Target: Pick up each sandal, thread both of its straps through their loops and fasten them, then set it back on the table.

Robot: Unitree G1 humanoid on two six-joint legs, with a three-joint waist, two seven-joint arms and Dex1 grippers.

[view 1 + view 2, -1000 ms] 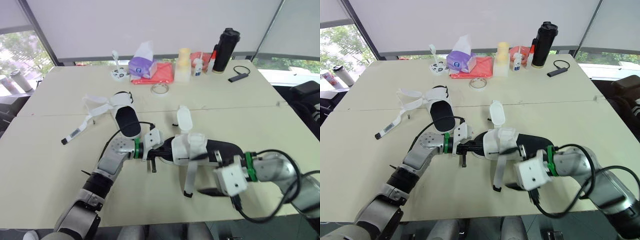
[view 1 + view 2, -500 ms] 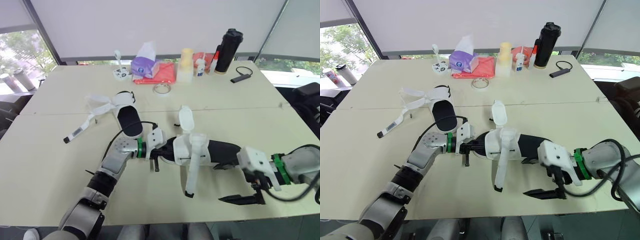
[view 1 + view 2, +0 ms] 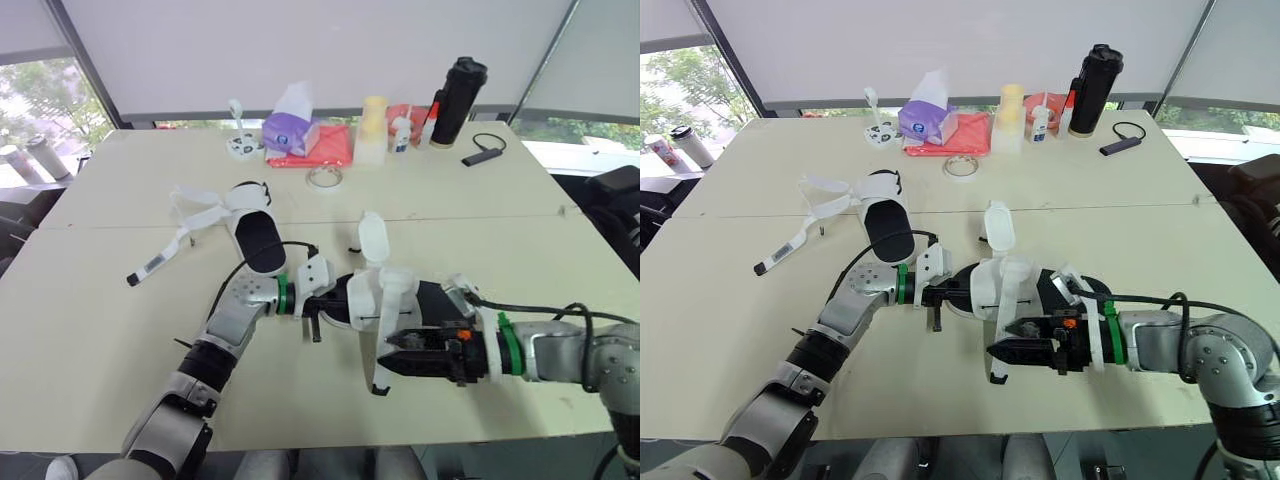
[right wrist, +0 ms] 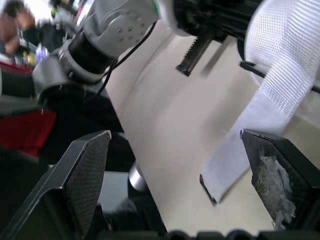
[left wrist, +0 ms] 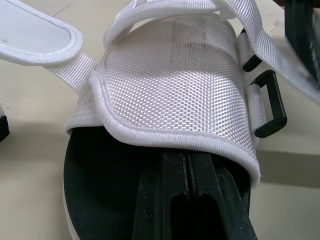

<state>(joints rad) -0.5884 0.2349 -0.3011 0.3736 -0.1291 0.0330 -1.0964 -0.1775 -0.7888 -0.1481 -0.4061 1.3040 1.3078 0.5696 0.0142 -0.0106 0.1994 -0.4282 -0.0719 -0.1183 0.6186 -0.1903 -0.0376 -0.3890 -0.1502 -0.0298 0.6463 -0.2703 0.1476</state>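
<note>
Head view: my left gripper (image 3: 318,305) pinches the sandal (image 3: 400,295) by its toe, steadying it over the tabletop's (image 3: 100,330) near half so the strap (image 3: 380,375) dangles free. Left wrist: the black loop (image 5: 272,102) sits empty. Right wrist: my right gripper (image 4: 173,136), spread wide, brackets the strap's end, ready to catch it.

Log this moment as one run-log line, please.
left tool: shut on sandal toe | right tool: open near loose strap | second sandal: on table

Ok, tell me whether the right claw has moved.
Yes. The right claw rolled over beside the sandal, close to its hanging strap.
</note>
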